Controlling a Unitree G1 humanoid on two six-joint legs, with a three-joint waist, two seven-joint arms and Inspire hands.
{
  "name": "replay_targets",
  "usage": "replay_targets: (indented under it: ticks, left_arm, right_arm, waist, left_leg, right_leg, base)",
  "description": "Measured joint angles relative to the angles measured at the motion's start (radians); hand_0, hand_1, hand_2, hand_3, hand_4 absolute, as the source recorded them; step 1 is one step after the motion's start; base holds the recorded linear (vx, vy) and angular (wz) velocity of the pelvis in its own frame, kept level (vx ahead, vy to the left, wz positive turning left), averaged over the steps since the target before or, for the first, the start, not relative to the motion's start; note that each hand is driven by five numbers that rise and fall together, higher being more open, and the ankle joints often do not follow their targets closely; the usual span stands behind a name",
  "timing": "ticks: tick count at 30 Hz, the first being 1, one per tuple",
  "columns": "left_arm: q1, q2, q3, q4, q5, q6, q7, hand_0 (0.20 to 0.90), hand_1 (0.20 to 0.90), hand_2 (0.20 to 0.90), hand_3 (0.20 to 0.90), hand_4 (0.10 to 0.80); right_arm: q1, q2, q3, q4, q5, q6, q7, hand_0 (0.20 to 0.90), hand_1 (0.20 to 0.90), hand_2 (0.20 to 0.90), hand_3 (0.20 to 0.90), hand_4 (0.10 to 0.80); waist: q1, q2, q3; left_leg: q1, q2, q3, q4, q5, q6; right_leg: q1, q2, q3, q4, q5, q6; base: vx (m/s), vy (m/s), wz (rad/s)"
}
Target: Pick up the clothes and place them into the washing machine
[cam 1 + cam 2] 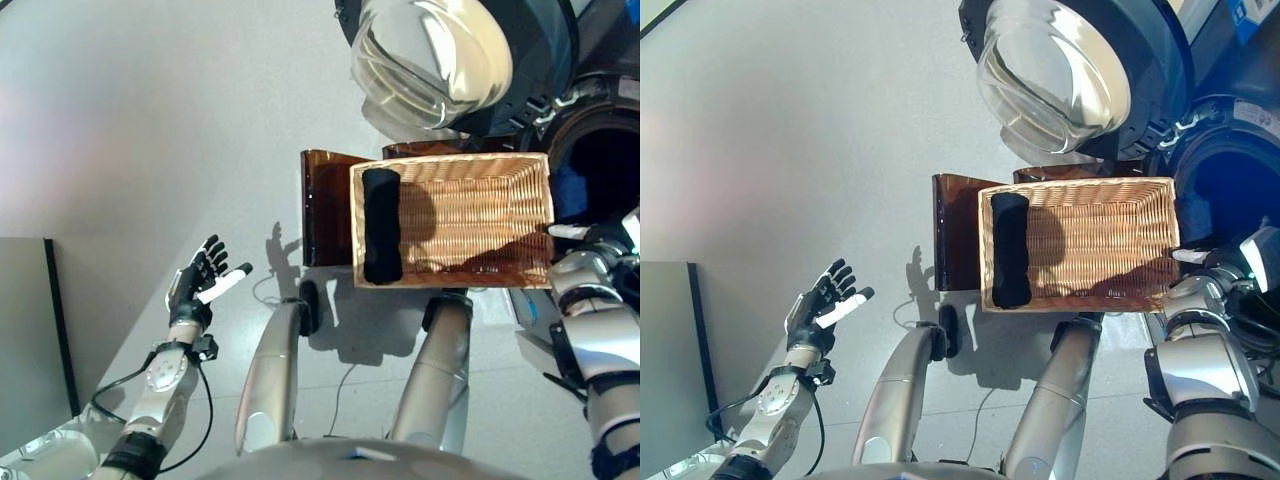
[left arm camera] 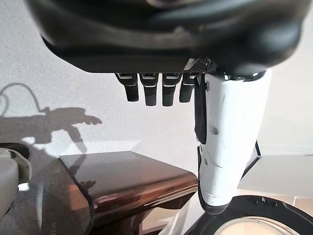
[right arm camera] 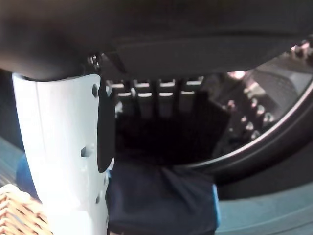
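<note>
A black rolled garment (image 1: 381, 225) lies at the left end of the wicker basket (image 1: 450, 160), which rests on the dark brown box (image 1: 325, 200). My right hand (image 1: 592, 240) is at the basket's right end, at the mouth of the washing machine drum (image 1: 605, 160). In the right wrist view its fingers (image 3: 146, 98) are relaxed and hold nothing, and a dark blue cloth (image 3: 161, 200) lies just past them at the drum's rim. My left hand (image 1: 205, 280) is open over the floor, well left of the basket.
The machine's round glass door (image 1: 440, 60) stands open above the basket's far side. A grey panel (image 1: 25, 340) stands at the far left. The brown box (image 2: 127, 181) shows in the left wrist view.
</note>
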Motion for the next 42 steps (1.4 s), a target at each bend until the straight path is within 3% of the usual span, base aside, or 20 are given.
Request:
replay_targets:
  ticks: [15,16,17,33,42]
  left_arm:
    - [0.014,0.002,0.000,-0.028,0.001,0.000,-0.009,0.900,0.900,0.900,0.900,0.800]
    - [0.014,0.003,0.001,-0.030,0.001,0.000,-0.008,0.900,0.900,0.900,0.900,0.800]
    - [0.014,0.003,0.002,-0.034,0.001,0.000,-0.008,0.900,0.900,0.900,0.900,0.800]
    - [0.015,0.003,0.003,-0.059,0.001,0.000,-0.028,0.900,0.900,0.900,0.900,0.800]
    - [0.016,0.003,0.008,-0.058,0.000,0.000,-0.028,0.900,0.900,0.900,0.900,0.800]
  right_arm:
    - [-0.011,-0.029,0.046,0.034,-0.087,0.036,0.031,0.900,0.900,0.900,0.900,0.800]
    - [-0.011,-0.033,0.046,0.035,-0.098,0.041,0.031,0.516,0.516,0.516,0.516,0.525]
    - [-0.015,-0.041,0.047,0.034,-0.102,0.042,0.032,0.200,0.200,0.200,0.200,0.300]
    - [-0.032,-0.100,0.035,0.067,-0.130,0.039,0.096,0.200,0.200,0.200,0.200,0.300]
    - [-0.039,-0.115,-0.053,0.067,0.100,-0.005,0.163,0.200,0.200,0.200,0.200,0.300]
  waist:
    - [0.026,0.015,0.005]
    - [0.027,0.019,0.003]
    - [0.030,0.021,0.004]
    - [0.051,0.045,0.012]
    - [0.037,0.042,0.014]
  left_leg:
    - [-0.034,-0.002,0.013,0.001,0.006,-0.011]
    - [-0.033,-0.003,0.012,0.001,0.006,-0.011]
    - [-0.033,-0.003,0.011,0.000,0.006,-0.011]
    - [-0.031,-0.004,0.014,-0.036,0.013,-0.011]
    - [-0.031,-0.002,0.017,-0.036,0.012,-0.010]
  right_leg:
    - [-0.071,-0.004,0.023,0.053,-0.017,-0.010]
    - [-0.071,-0.006,0.023,0.056,-0.022,-0.010]
    - [-0.071,-0.006,0.023,0.056,-0.023,-0.010]
    - [-0.075,-0.007,0.021,0.037,-0.023,-0.009]
    - [-0.075,-0.004,0.020,0.033,-0.023,-0.008]
  base:
    - [0.003,-0.005,0.02]
    - [0.008,-0.012,0.05]
    - [0.013,-0.022,0.04]
    - [0.000,0.000,0.00]
    - [-0.003,-0.007,0.00]
